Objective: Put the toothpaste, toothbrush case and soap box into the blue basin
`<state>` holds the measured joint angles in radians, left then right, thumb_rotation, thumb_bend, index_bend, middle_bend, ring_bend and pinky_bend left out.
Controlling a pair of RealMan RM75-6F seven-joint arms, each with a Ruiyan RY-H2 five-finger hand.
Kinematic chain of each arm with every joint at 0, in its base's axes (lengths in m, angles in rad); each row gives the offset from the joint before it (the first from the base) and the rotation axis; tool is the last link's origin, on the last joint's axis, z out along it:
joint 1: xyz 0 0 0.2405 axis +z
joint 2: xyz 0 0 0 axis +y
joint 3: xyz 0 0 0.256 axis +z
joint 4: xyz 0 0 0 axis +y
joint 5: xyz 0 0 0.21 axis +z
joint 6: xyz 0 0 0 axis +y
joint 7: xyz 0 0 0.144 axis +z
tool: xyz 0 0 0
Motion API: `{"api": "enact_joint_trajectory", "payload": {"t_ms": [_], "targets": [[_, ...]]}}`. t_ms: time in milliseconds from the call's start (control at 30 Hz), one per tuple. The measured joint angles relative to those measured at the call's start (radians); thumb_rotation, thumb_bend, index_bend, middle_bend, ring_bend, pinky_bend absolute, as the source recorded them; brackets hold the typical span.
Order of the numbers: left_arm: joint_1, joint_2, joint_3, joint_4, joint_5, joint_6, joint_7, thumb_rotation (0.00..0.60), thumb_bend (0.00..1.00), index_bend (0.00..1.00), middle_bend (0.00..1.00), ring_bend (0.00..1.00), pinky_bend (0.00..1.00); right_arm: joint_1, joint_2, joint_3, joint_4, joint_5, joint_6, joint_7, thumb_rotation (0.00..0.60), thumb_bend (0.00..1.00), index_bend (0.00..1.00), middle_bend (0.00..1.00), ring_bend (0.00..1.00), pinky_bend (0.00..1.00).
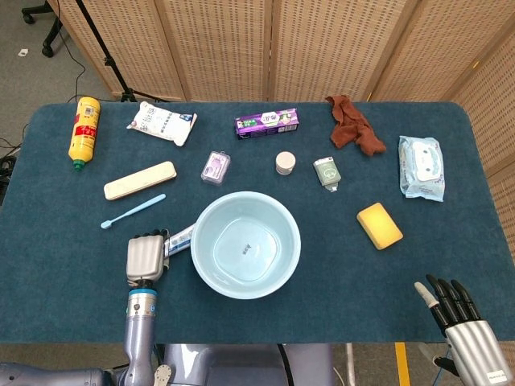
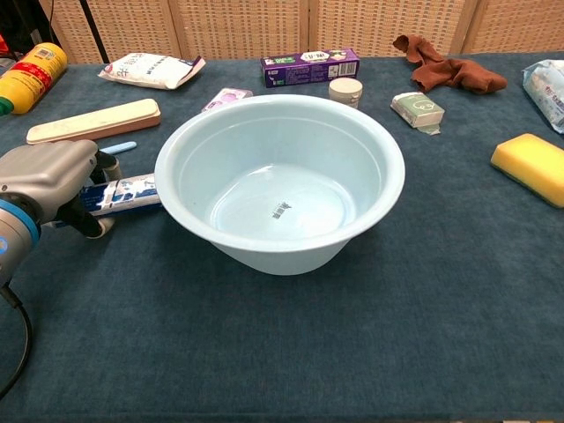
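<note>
The left hand (image 2: 48, 176) grips the white-and-blue toothpaste tube (image 2: 123, 192), fingers curled around its cap end. The tube's long axis points at three o'clock — straight toward the pale blue plastic basin (image 2: 176, 150), tail end just beside the rim. The right hand (image 1: 463, 318) hangs well apart, fingers extended, holding nothing.

Both views bright and even, diffuse overhead light, no hard shadows. The pale blue round plastic basin (image 1: 245, 256) throws only a thin soft shadow on the dark blue felt tabletop (image 1: 72, 265), toward 6 o'clock in the chest view. Mild sheen inside the basin wall (image 2: 352, 167), no blown glare. Head view sharp across the frame. Chest view has wide-angle stretch: the grey metal left hand (image 2: 48, 176) at 9 o'clock looks oversized and slightly soft. No motion blur.
</note>
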<state>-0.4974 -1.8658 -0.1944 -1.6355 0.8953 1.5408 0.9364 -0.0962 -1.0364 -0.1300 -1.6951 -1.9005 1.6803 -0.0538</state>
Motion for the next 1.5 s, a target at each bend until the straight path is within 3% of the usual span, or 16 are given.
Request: {"api": "enact_joint_trajectory", "payload": {"t_ms": [300,833,1500], "targets": [[0.012,0.053,0.010,-0.022,0.035,0.019,0.009,0.600,0.50,0.84,0.55,0.55,0.53,-0.001,0.001,0.000,0.000,-0.001,0.001,-0.001,0.600,0.13,0.00,0.00,0.00,0.00],[0.030,0.243,0.001,-0.180,0.102,0.064,0.067,0.600,0.50,0.84,0.57,0.57,0.54,-0.002,-0.002,0.000,0.001,-0.006,0.002,-0.005,0.600,0.13,0.00,0.00,0.00,0.00],[-0.014,0.278,-0.056,-0.333,0.211,0.126,0.155,0.600,0.50,0.84,0.57,0.57,0.54,-0.002,-0.001,0.000,-0.001,-0.005,0.002,-0.004,0.600,0.13,0.00,0.00,0.00,0.00]]}}
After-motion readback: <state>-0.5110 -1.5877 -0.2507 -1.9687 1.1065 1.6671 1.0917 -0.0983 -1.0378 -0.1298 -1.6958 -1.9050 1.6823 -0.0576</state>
